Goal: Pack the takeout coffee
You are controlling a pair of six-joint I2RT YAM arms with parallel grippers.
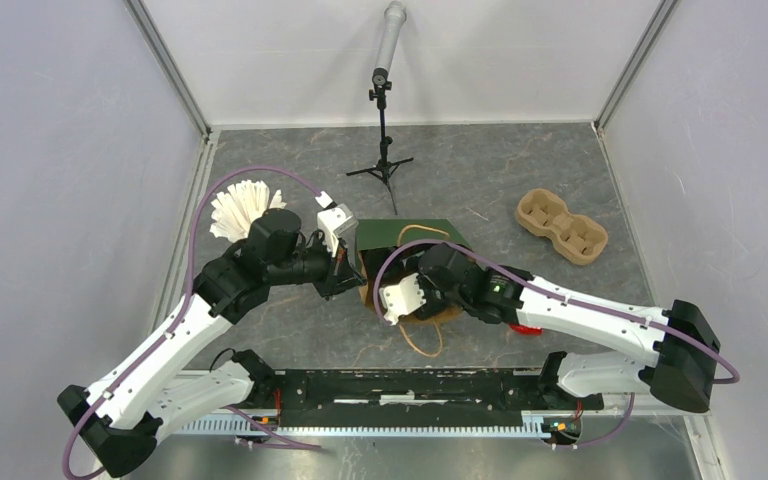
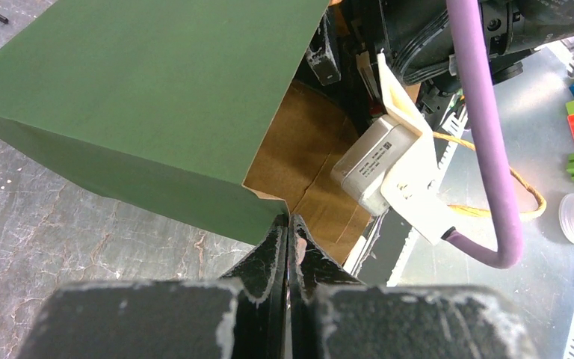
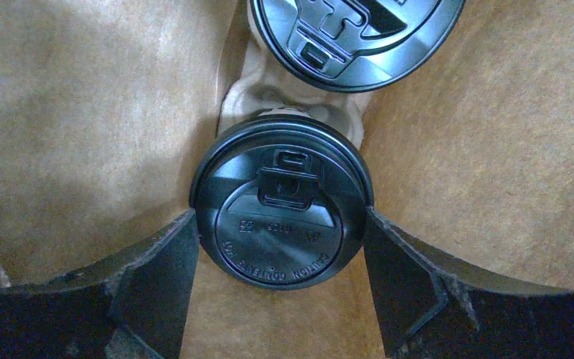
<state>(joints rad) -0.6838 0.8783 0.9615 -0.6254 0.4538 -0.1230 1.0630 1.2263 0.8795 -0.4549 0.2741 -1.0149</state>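
Observation:
The green paper bag (image 1: 412, 233) stands in the middle of the table, and its brown inside shows in the left wrist view (image 2: 299, 172). My left gripper (image 2: 289, 224) is shut on the edge of the bag's mouth, beside the green wall (image 2: 142, 97). My right gripper (image 3: 280, 224) reaches down inside the bag, so its fingers are hidden in the top view. Its fingers (image 3: 161, 262) press both sides of the black lid of a takeout coffee (image 3: 280, 213). A second black-lidded cup (image 3: 355, 37) stands just beyond, with a pulp holder (image 3: 243, 97) between them.
A brown cardboard cup carrier (image 1: 560, 226) lies at the right. A cup of white sticks (image 1: 243, 208) stands behind my left arm. A microphone tripod (image 1: 385, 165) stands behind the bag. The bag's tan cord handle (image 1: 425, 340) loops toward the near edge.

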